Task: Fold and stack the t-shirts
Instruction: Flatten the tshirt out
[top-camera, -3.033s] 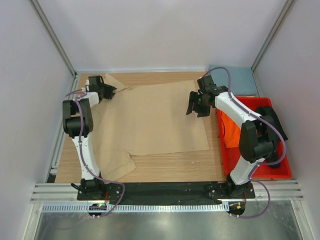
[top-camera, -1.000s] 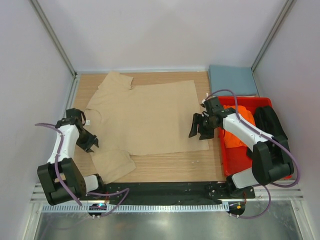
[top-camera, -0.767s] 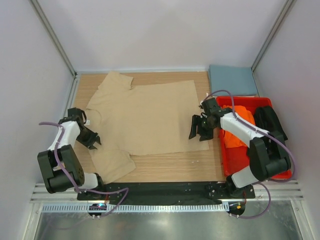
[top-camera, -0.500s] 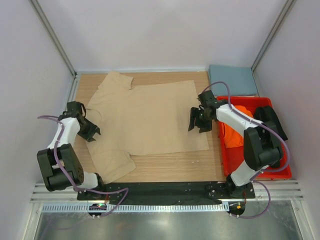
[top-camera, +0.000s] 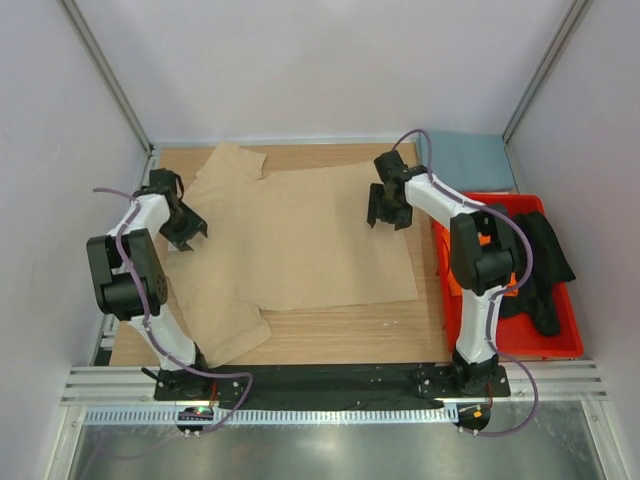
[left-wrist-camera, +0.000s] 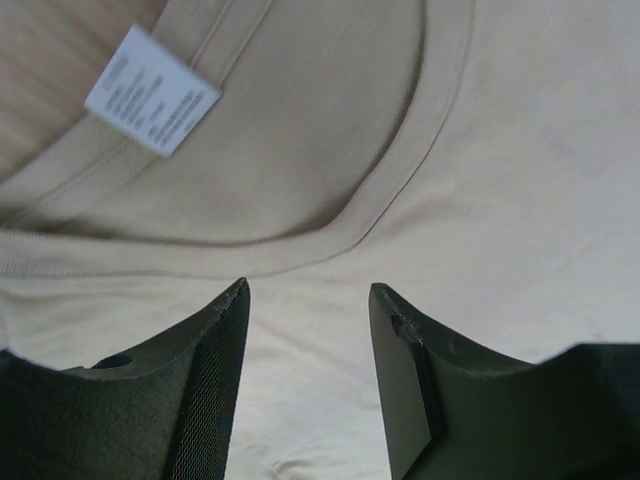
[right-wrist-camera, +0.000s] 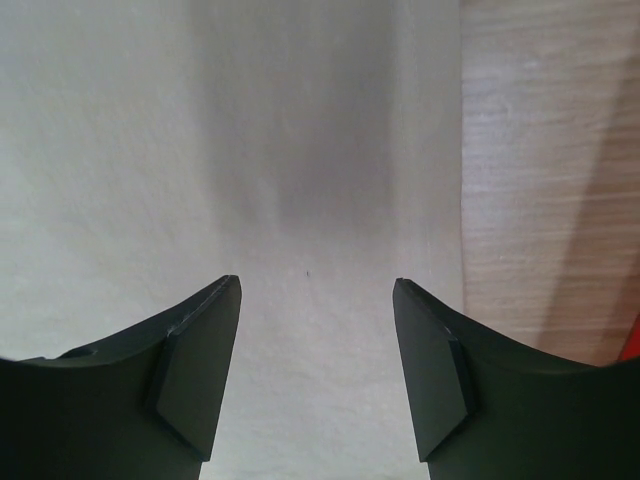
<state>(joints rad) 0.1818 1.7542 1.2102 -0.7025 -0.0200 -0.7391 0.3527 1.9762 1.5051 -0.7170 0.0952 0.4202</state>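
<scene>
From above we see the tan t-shirt (top-camera: 300, 240) spread flat across the counter (top-camera: 340, 330), with the left gripper (top-camera: 187, 238) by the left edge and the right gripper (top-camera: 385, 220) toward the far right. Only our wrist views show the collar label (left-wrist-camera: 151, 90) and both finger pairs wide, empty.

red bin (top-camera: 515, 341), wooden table (top-camera: 340, 331)

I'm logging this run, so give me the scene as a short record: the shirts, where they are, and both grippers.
tan t-shirt: spread flat on table
left gripper: open, over the collar
right gripper: open, over the shirt's edge nearest the bin
red bin: holds black t-shirt and orange t-shirt
blue-grey t-shirt: flat, far right corner
</scene>
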